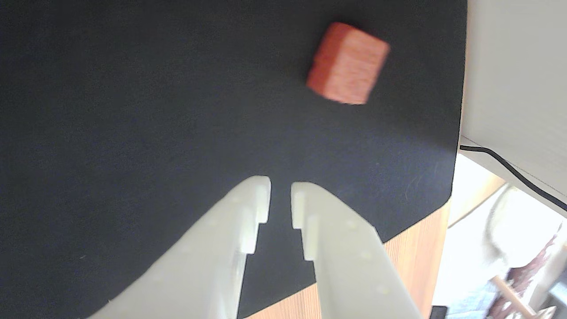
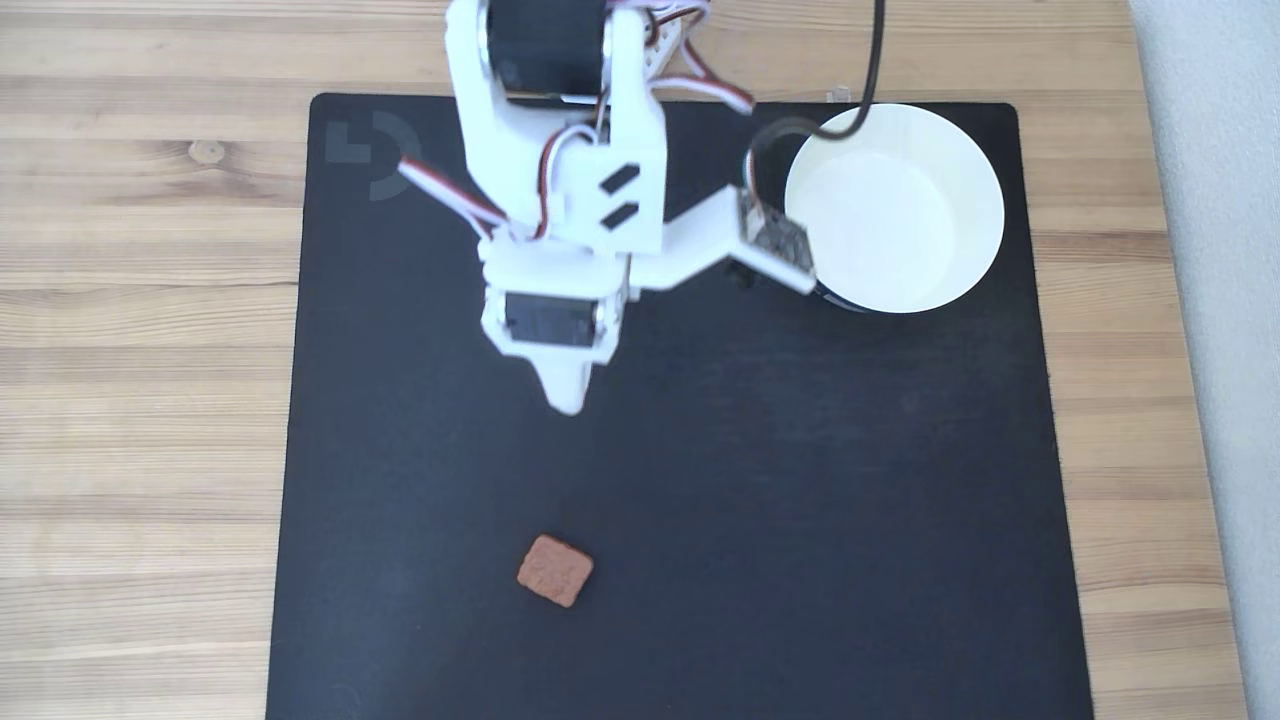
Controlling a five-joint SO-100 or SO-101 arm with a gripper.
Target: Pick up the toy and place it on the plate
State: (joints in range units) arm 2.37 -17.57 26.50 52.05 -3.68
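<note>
The toy [image 2: 555,570], a small terracotta block with rounded corners, lies on the black mat toward its near edge in the fixed view. In the wrist view the toy [image 1: 347,64] sits ahead of the fingers and off to the right. My gripper [image 2: 567,400] hangs over the middle of the mat, well short of the toy. Its white fingers stand a narrow gap apart with nothing between them, as the wrist view of the gripper [image 1: 281,186] shows. The plate [image 2: 975,215], a round white dish, stands at the mat's far right corner, empty.
The black mat [image 2: 800,480] lies on a wooden table [image 2: 140,400]. The arm's camera bracket [image 2: 770,240] reaches close to the plate's left rim, with a black cable [image 2: 875,60] above it. A pale wall [image 2: 1220,300] borders the table on the right.
</note>
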